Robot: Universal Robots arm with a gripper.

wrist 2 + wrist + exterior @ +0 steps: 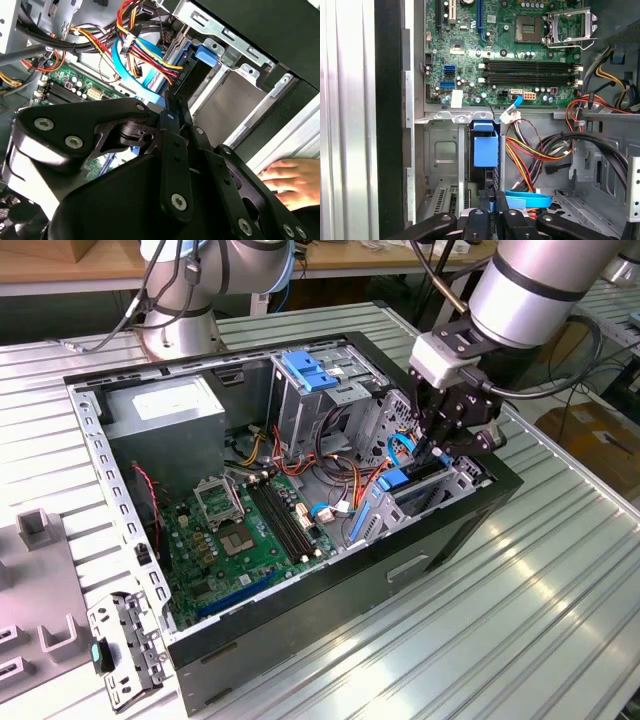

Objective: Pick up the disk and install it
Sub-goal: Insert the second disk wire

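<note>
The disk (405, 485) stands on edge in the drive bay at the open computer case's corner, on the exterior view's right, with its blue plastic rail uppermost. In the first wrist view the disk (485, 150) is a dark slab with a blue tab, sunk between the bay's metal walls. The second wrist view shows the disk (200, 65) just beyond the fingertips. My gripper (437, 450) reaches down from above onto the disk's end away from the blue tab. Its black fingers (480, 220) are drawn close together, pinching the disk's thin edge at the gripper (493, 197) (172, 102).
Inside the case lie the green motherboard (240, 530), a grey power-supply box (165, 410), a metal cage with a blue handle (310, 370) and loose coloured cables (340, 465). A blue flat cable (527, 200) runs beside the bay. A person's hand (292, 182) rests outside the case wall.
</note>
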